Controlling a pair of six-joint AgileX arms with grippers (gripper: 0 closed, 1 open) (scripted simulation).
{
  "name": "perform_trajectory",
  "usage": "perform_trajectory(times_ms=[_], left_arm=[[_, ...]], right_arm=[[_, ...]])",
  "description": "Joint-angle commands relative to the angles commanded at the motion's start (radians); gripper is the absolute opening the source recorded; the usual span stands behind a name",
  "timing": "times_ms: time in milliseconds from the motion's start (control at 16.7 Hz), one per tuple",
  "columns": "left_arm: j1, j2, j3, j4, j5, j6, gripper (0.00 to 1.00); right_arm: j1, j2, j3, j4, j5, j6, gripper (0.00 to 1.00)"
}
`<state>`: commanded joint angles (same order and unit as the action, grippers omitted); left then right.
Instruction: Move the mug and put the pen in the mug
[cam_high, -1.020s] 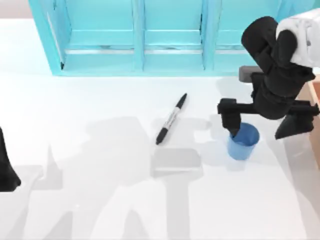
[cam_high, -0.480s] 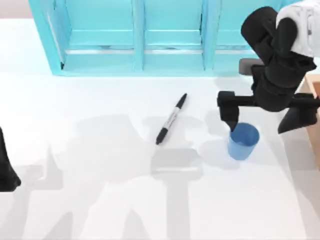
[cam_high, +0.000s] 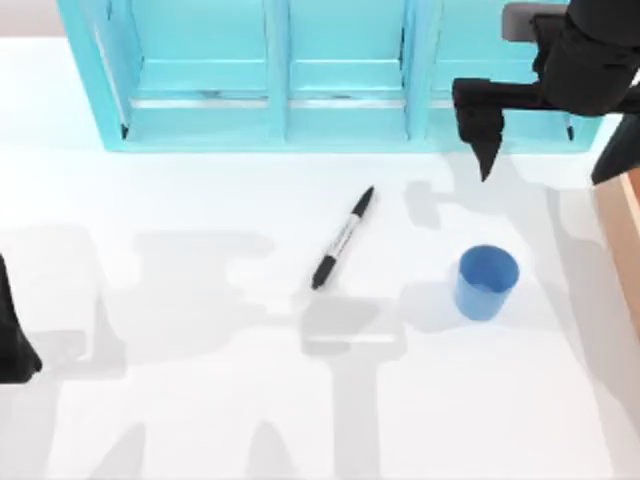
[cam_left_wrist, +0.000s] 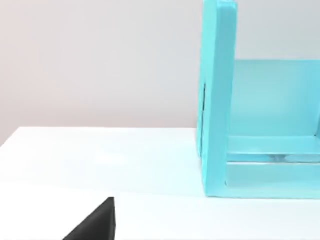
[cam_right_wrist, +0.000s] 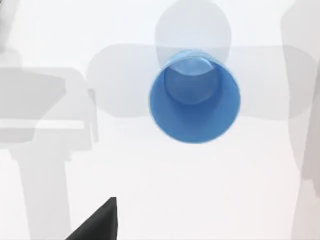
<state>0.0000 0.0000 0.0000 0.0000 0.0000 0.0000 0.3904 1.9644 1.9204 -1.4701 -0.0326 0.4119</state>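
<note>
A rendered tabletop test scene, not a lived-in room: a bare white table (cam_high: 200, 400) under flat light, a plain pale wall (cam_left_wrist: 100, 60) behind it, and a turquoise shelf unit (cam_high: 280, 80) with open compartments along the far edge (nothing stored on it). A wooden edge (cam_high: 625, 240) of something shows at the table's right side.
</note>
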Motion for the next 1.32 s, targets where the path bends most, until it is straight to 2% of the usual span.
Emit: perform_trajectory(times_ms=[180,600,780,1140,1320], left_arm=[[0.0,0.0,0.0,0.0,0.0,0.0,1.0],[0.0,0.0,0.0,0.0,0.0,0.0,1.0],[0.0,0.0,0.0,0.0,0.0,0.0,1.0],[0.0,0.0,0.0,0.0,0.0,0.0,1.0],[0.0,0.0,0.0,0.0,0.0,0.0,1.0]], right_arm=[[-0.002,-0.011,0.057,-0.06,-0.002,-0.003,1.0],[0.012,0.026,0.068,-0.037,-0.009,0.036,1.0],[0.047,0.119,0.102,0.036,-0.026,0.169,1.0],[0.149,0.339,0.18,0.249,-0.056,0.544,1.0],[0.181,0.403,0.197,0.321,-0.069,0.638,1.0]])
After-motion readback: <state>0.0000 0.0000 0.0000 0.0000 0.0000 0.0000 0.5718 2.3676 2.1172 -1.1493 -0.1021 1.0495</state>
